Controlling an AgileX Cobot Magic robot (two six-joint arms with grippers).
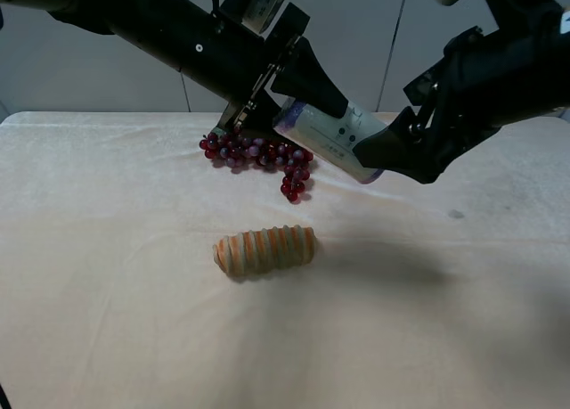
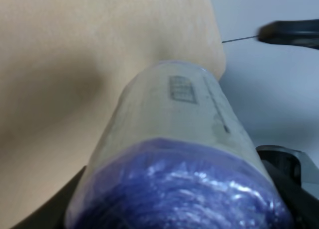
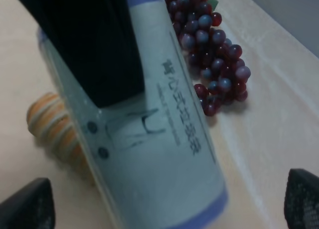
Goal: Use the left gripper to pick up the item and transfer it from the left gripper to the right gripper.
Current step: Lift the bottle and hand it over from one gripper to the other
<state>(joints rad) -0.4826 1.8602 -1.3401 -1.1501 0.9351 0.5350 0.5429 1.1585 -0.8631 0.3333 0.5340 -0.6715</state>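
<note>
Tabletop [image 1: 107,320], cream cloth, with both black arms raised over its far half. Stage, as judged: lift done, second grasp not yet made.

Left gripper [image 1: 303,115], the black fingered claw on the arm with the silvery bracket, is clamped on the item [image 1: 331,140], a cream-white cylinder in shiny wrap with purple-blue ends and small print. The item hangs clear of the cloth, tilted, its lower end toward the right gripper [image 1: 385,152], the black claw on the arm with the pale grey knob.

Beneath lie the bunch of dark red grapes [image 1: 258,153] and, nearer you, the striped orange-tan bread roll [image 1: 265,250]. Both rest on the cloth, apart from the item.

Right claw: spread wide. Its wrist view shows one black finger [image 3: 304,199] at each side of the item's free end, a gap on both sides, neither touching.

Advice for this step:
- Bring the right claw further along the free end, so the pads meet wrap below the left finger and not the purple tip.
- Close the right claw fully before you loosen the left. The wrap looks slick.
</note>
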